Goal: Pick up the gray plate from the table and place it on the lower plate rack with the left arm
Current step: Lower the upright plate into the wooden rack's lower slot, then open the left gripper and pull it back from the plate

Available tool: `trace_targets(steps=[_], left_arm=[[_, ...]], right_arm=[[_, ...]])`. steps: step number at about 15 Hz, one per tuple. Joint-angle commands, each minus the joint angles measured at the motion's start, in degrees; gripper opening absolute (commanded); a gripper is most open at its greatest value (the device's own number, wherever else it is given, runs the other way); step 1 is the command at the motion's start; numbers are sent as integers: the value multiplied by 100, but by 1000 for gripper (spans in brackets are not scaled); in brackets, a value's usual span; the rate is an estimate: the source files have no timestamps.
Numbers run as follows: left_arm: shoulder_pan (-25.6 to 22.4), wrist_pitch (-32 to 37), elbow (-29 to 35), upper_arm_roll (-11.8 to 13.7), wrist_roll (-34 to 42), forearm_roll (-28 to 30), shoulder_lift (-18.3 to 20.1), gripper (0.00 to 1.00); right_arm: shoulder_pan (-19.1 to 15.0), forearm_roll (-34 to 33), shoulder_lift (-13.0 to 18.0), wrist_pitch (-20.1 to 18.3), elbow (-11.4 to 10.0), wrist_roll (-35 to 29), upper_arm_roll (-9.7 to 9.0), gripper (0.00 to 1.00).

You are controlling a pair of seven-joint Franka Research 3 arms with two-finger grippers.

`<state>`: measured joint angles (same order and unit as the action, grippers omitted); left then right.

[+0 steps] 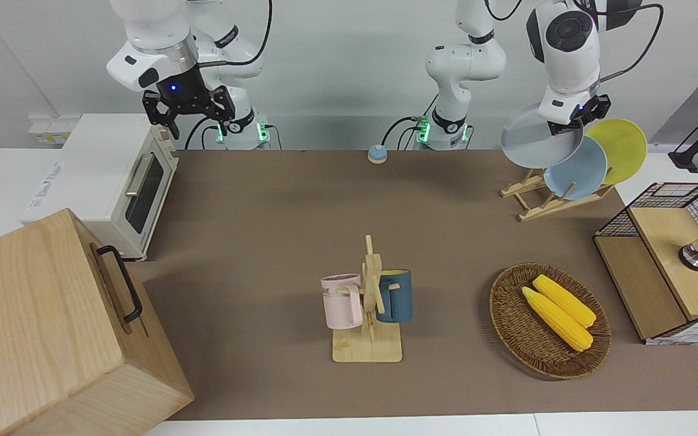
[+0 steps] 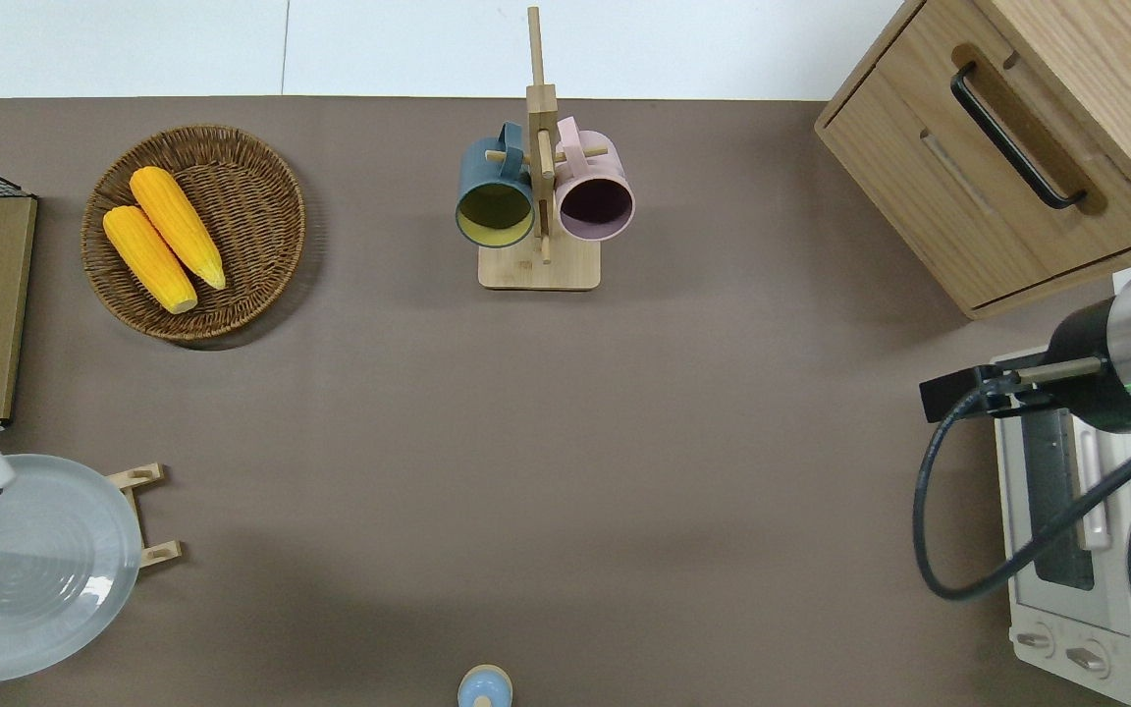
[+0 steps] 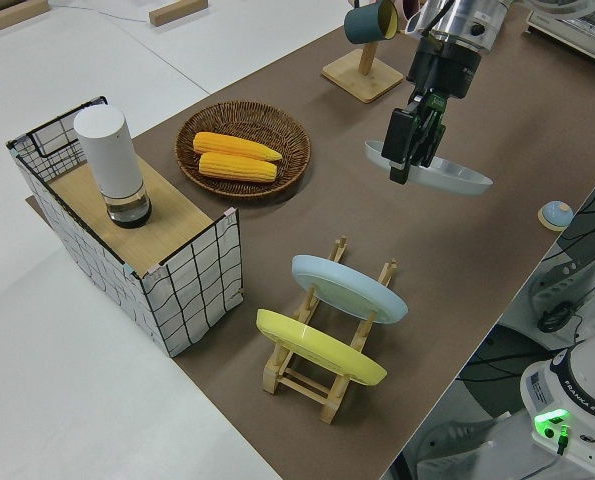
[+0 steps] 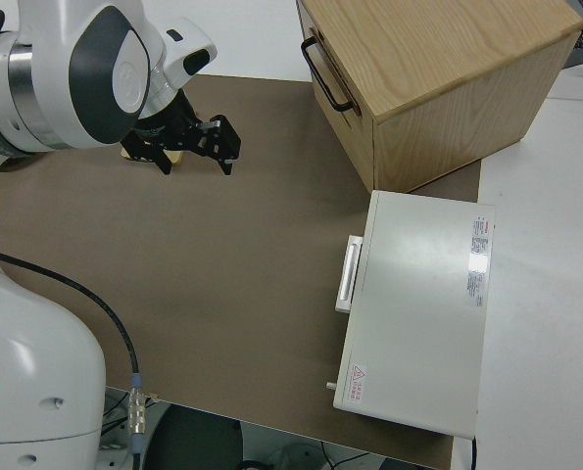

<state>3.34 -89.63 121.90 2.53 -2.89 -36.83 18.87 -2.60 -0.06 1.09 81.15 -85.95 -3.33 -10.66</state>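
Observation:
The gray plate [image 1: 534,142] [image 2: 35,570] [image 3: 452,176] hangs tilted in the air with my left gripper [image 1: 570,124] [image 3: 409,158] shut on its rim. In the overhead view it is over the lower plate rack [image 1: 537,206] [image 2: 148,513] [image 3: 322,385], and only the rack's rail ends show past its edge. The rack stands on the table [image 1: 276,230] at the left arm's end. A sky-blue plate [image 1: 579,171] [image 3: 349,288] and a yellow plate [image 1: 623,148] [image 3: 317,348] lean in it. My right gripper [image 1: 190,116] [image 4: 191,149] is parked, fingers open and nothing in them.
A mug tree [image 1: 373,303] with a pink and a blue cup stands mid-table. A wicker basket [image 1: 509,327] with two corn cobs and a wire-sided box [image 1: 667,266] lie near the rack. A toaster oven [image 1: 113,181] and a wooden cabinet [image 1: 40,327] fill the right arm's end.

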Motion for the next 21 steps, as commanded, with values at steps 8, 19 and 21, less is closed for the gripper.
trace_targets(steps=[8,19,21], left_arm=[[80,103,940,-401,-1880,-1483,-15,0],[88,902,1301,-824,-3305,-2495,-357,0],[149,964,1328,-903,-3795,-2496,-585,0]], right_arm=[[-56,59,14,-82,35,-1,-33,990],[-56,59,14,-82,35,-1,-33,987],[-56,59,14,-82,35,8,-33,990]])
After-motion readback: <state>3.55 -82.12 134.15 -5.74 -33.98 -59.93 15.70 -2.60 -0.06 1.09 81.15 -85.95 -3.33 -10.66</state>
